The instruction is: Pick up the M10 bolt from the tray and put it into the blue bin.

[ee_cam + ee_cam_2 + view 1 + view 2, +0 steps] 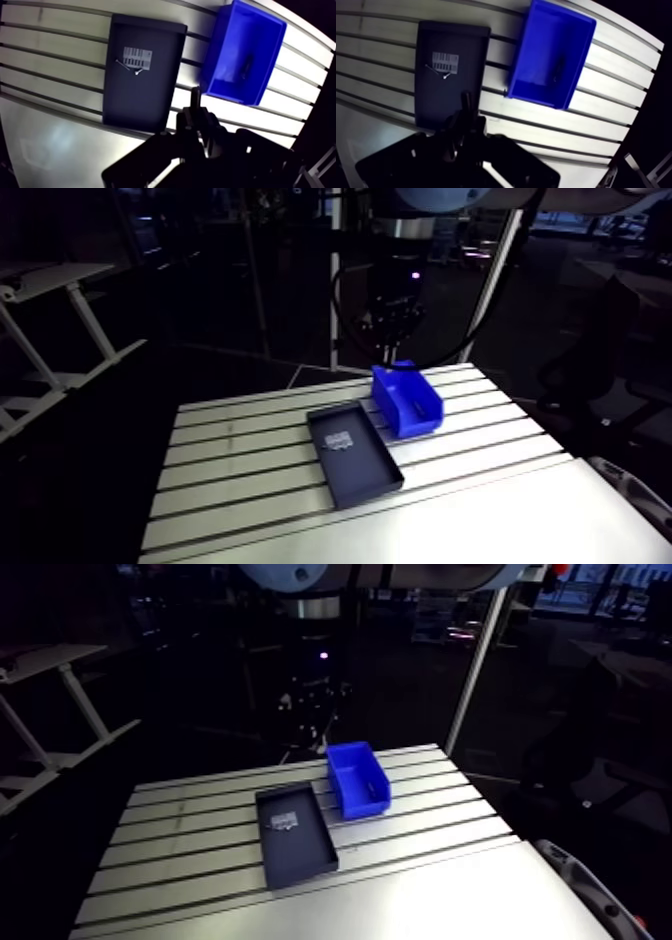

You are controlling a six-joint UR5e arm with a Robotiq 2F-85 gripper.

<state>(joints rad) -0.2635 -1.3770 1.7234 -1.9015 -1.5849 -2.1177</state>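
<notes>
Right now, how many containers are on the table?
2. The black tray lies flat on the slotted table; the blue bin stands beside it, a gap between them. None appears hidden.

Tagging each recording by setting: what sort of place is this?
Probably a robotics lab or workshop bench: a slotted aluminium table holds a blue parts bin and a dark tray bearing a barcode-like label.
</notes>
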